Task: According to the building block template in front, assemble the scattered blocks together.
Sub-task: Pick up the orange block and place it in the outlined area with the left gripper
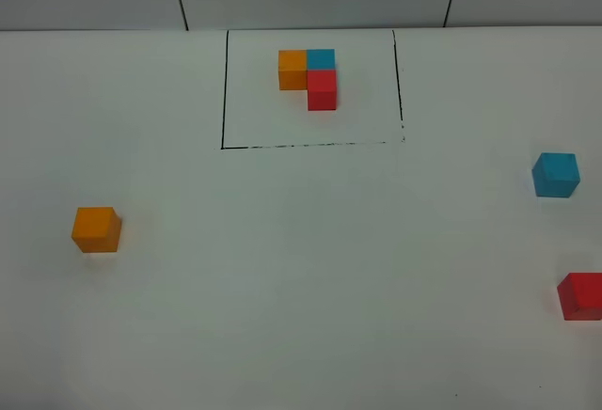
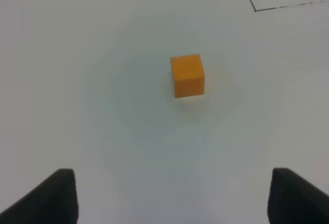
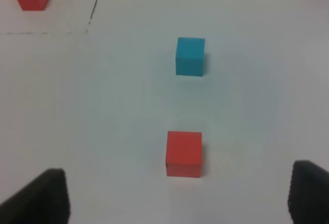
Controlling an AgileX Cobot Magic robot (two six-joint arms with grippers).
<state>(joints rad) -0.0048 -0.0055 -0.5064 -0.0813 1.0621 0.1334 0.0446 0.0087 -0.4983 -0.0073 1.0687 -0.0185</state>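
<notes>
At the left of the desk (image 1: 282, 288) we find the orange block (image 1: 96, 229) sitting alone, well apart from everything else. Our left pincer (image 2: 174, 196) hangs above the desk short of it. Its 2 fingers are spread wide with nothing between them, and the block lies ahead, untouched.

In the middle, at the far side, stands the building block template (image 1: 308, 79). Orange and cyan sit side by side, with red set against the near face of the cyan. All 3 touch inside a thin black rectangle.

To the right we have the cyan block (image 1: 555, 175). Nearer us, at the very edge of the high view, is the red block (image 1: 580, 296), close to the cyan but apart from it. Our right pincer (image 3: 180, 196) is likewise gaping and empty, with the red block just ahead of it and the cyan block beyond.

We judge that the task stands at its opening, since none of the 3 scattered blocks touches another. The next move calls for either pincer to come down squarely around a block and carry it to open desk where the L can be built. The orange block looks slightly turned in the left wrist view, so that wrist may need a small twist.
</notes>
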